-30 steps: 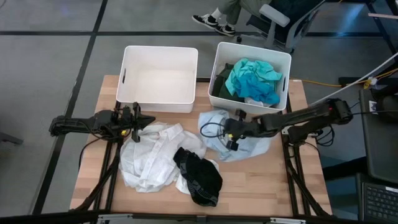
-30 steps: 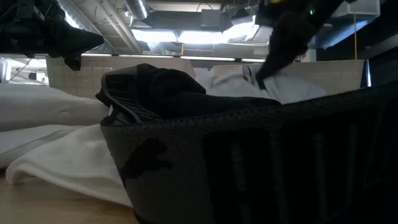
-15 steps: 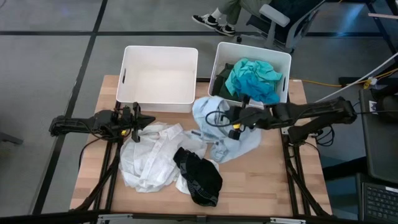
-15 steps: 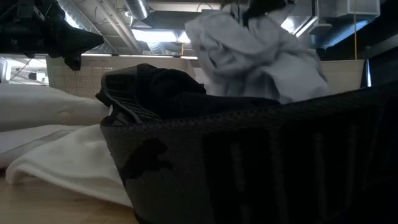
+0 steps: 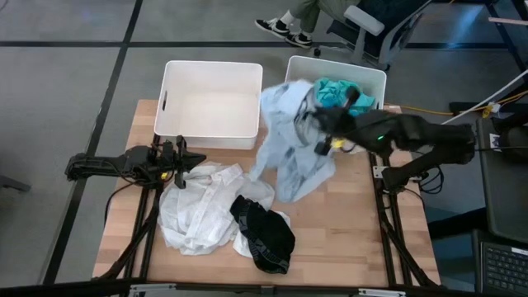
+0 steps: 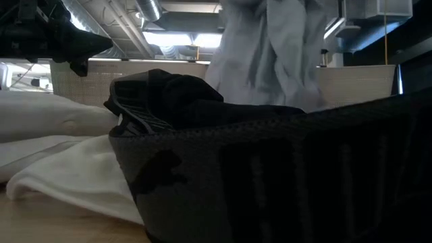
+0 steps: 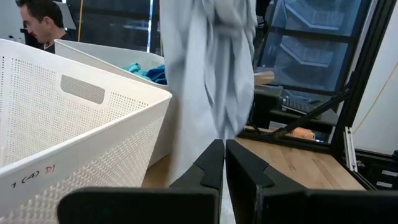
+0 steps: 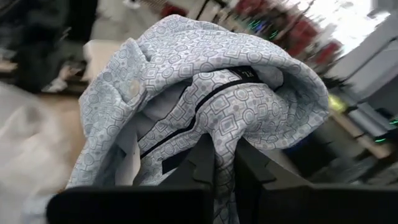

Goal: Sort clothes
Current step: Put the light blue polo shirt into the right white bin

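My right gripper [image 5: 318, 125] is shut on a pale blue patterned shirt [image 5: 285, 153], raised in front of the right white bin [image 5: 378, 79]. That bin holds a teal garment [image 5: 337, 89]. The shirt also shows in the low view [image 6: 270, 54] and the left wrist view [image 7: 208, 74]. A white garment [image 5: 202, 206] and a black garment [image 5: 266, 235] lie on the table's near half. My left gripper [image 5: 195, 161] is shut and empty at the white garment's far edge. The left white bin [image 5: 169, 92] stands at the far left. My right gripper pinches a bunched fold of the shirt by its collar [image 8: 225, 132] between its two fingers; several layers are gathered there. The shirt hangs slack below the gripper. The black garment hides its lower end in the low view, so whether it touches the table cannot be told.
The two bins stand side by side at the table's far edge. Bare wood [image 5: 363, 223] shows at the near right. A person's legs and an office chair [image 5: 363, 21] show beyond the far edge; a person shows in the left wrist view [image 7: 37, 18].
My right gripper has gone up and toward the far edge, toward the right bin, staying shut on the pale blue shirt. The shirt has been lifted from a heap on the table and now hangs drawn out below the gripper.
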Robot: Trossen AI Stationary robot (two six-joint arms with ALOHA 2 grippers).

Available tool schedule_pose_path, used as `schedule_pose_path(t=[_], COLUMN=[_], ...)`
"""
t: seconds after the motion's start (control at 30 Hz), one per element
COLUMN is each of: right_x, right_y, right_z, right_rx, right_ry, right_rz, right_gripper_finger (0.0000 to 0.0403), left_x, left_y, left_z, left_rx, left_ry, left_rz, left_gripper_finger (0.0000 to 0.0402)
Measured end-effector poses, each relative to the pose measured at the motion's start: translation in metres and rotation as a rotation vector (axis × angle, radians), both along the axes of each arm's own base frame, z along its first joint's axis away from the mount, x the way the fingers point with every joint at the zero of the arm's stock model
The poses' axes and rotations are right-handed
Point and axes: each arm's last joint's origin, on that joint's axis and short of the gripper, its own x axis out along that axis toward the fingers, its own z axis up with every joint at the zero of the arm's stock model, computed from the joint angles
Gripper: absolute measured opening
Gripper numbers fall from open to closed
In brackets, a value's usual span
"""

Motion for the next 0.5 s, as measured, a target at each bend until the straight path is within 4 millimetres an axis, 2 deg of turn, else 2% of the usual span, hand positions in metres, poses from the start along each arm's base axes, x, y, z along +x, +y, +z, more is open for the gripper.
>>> schedule_pose_path(t=[0.27, 0.5], right_x=[-0.033, -0.06], right_y=[-0.007, -0.031], right_z=[0.064, 0.101], right_rx=[-0.151, -0.255], right_ry=[-0.133, -0.194], right_rz=[-0.096, -0.235], right_gripper_finger=[0.0028, 0.0028], left_x=[0.0, 0.0], left_y=[0.0, 0.0], left_z=[0.0, 0.0], left_rx=[0.0, 0.0], left_ry=[-0.002, -0.003], left_rz=[0.0, 0.0], left_gripper_finger=[0.0008, 0.0008])
